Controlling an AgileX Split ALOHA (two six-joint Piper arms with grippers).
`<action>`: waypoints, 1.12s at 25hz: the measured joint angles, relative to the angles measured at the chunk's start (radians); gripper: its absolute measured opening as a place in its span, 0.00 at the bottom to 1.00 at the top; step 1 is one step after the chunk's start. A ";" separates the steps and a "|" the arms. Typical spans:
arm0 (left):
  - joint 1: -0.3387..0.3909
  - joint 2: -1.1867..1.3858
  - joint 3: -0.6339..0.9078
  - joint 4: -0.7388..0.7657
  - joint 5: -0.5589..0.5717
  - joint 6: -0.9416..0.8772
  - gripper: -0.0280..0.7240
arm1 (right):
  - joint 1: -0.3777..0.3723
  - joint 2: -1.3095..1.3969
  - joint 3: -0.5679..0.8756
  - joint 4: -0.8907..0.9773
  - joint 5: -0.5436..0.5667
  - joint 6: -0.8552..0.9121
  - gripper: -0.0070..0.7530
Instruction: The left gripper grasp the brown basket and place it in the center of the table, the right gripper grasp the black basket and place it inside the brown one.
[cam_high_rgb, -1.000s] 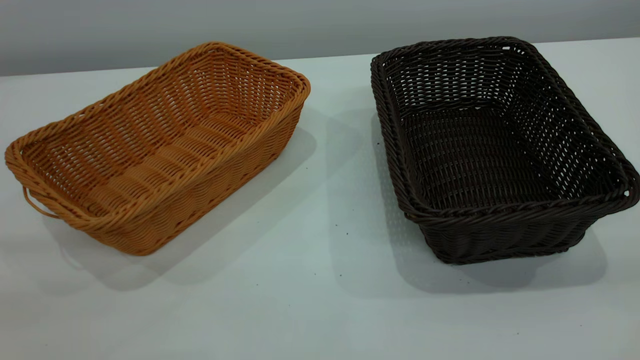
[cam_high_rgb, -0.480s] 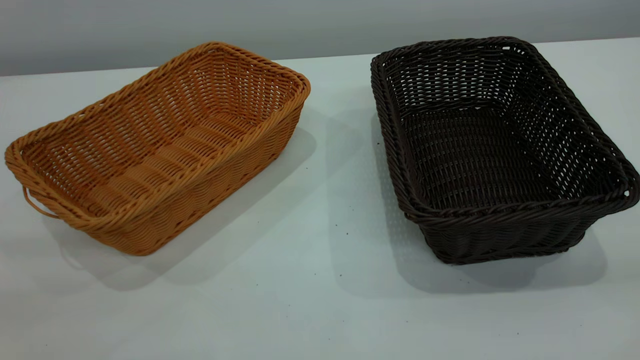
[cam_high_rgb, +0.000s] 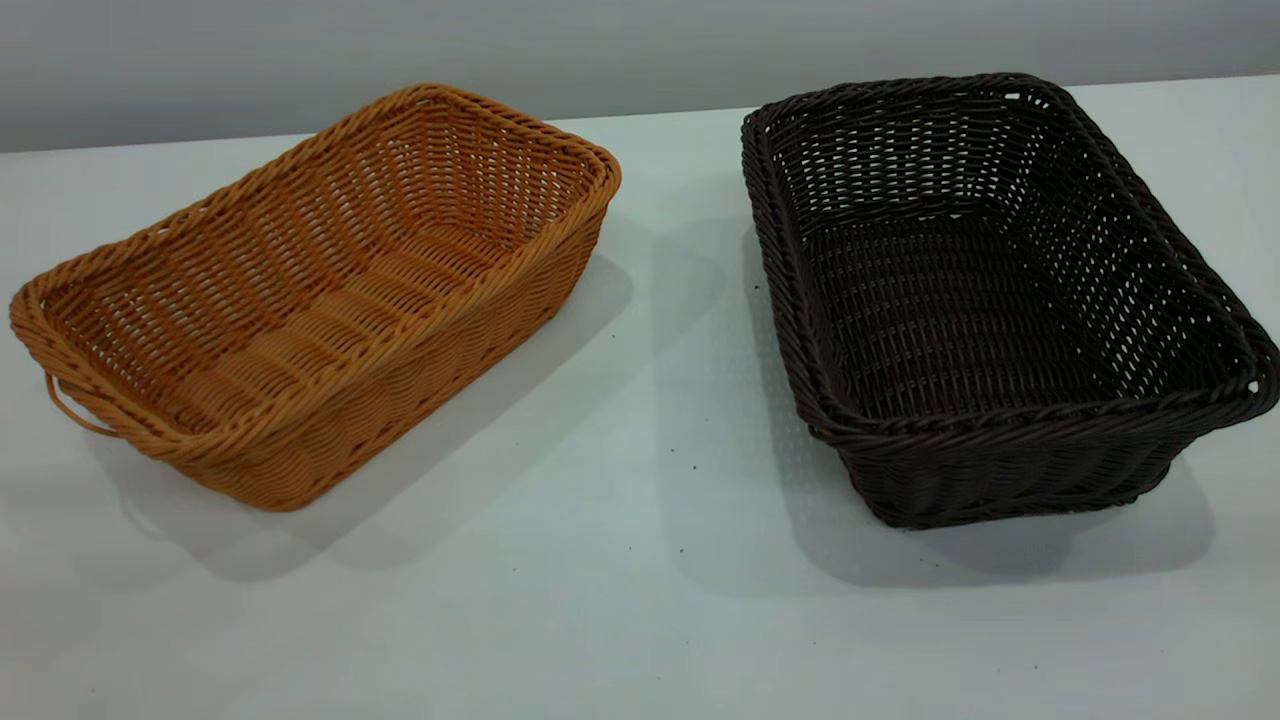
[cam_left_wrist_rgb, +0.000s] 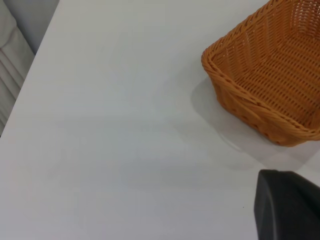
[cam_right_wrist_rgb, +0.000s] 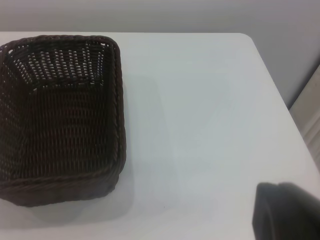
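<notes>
Orange-tan woven wicker makes up the brown basket (cam_high_rgb: 320, 300), a rectangular tray with a braided rim that stands upright on the left part of the plain white table (cam_high_rgb: 640, 600). A small loop (cam_high_rgb: 70, 408) juts from its near end, just beside the left edge of the exterior view. Well apart from it, on the right part of the table, stands the black basket (cam_high_rgb: 990, 300), a near-black woven wicker rectangle, also upright and holding nothing. Its near right corner is nearly cut off by the frame edge. Bare tabletop with a few tiny dark specks lies between the two.

Neither arm appears in the exterior view. In the left wrist view only a dark rounded piece of the left gripper (cam_left_wrist_rgb: 287, 205) shows at the corner, above the table and near a corner of the brown basket (cam_left_wrist_rgb: 270, 80), which is cropped by the frame. Whether its fingers are parted or closed cannot be told. The right wrist view likewise shows just a dark lump of the right gripper (cam_right_wrist_rgb: 286, 210), apart from the black basket (cam_right_wrist_rgb: 60, 120); its fingers are hidden too.
</notes>
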 joint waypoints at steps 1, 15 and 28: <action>0.000 0.000 0.000 0.000 0.000 0.000 0.04 | 0.000 0.000 0.000 0.000 0.000 0.000 0.01; 0.000 0.000 0.000 0.000 0.000 0.000 0.04 | 0.000 0.000 0.000 0.000 0.000 0.000 0.01; 0.000 0.000 0.000 -0.072 -0.006 0.002 0.04 | 0.000 0.000 0.000 0.067 -0.002 0.000 0.01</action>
